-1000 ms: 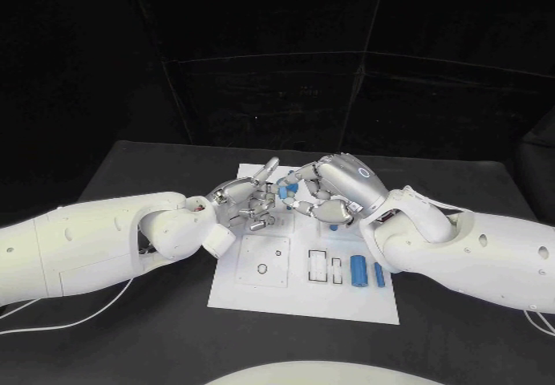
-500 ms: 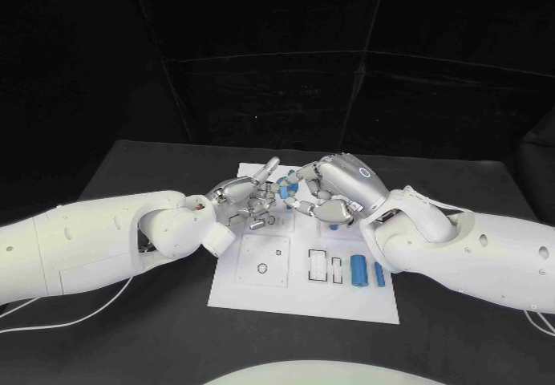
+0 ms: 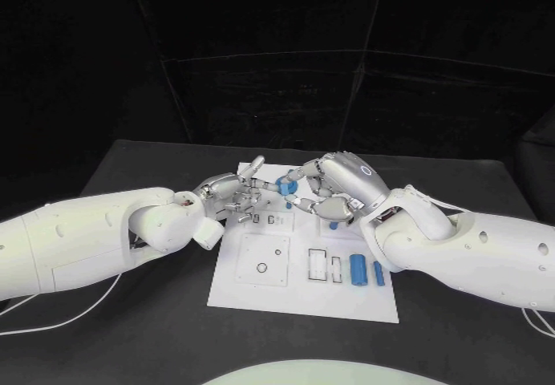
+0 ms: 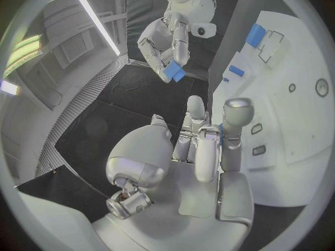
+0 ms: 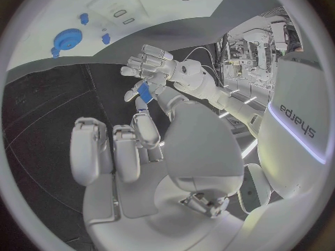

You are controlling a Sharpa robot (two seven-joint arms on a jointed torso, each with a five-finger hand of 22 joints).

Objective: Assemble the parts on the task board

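The right hand pinches a blue part above the task board.

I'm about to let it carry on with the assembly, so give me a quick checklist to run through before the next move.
1. Right hand has its part: ok, it pinches a blue piece at the fingertips, above the task board.
2. Left hand free: ok, fingers apart, holding nothing.
3. Clearance between the hands: cannot tell; they look very close in the head view.
4. Which slot the held piece belongs in: cannot tell.
5. Spare blue parts out of the way: no, some lie at the board's near right, but others are at the far side, under the hands.
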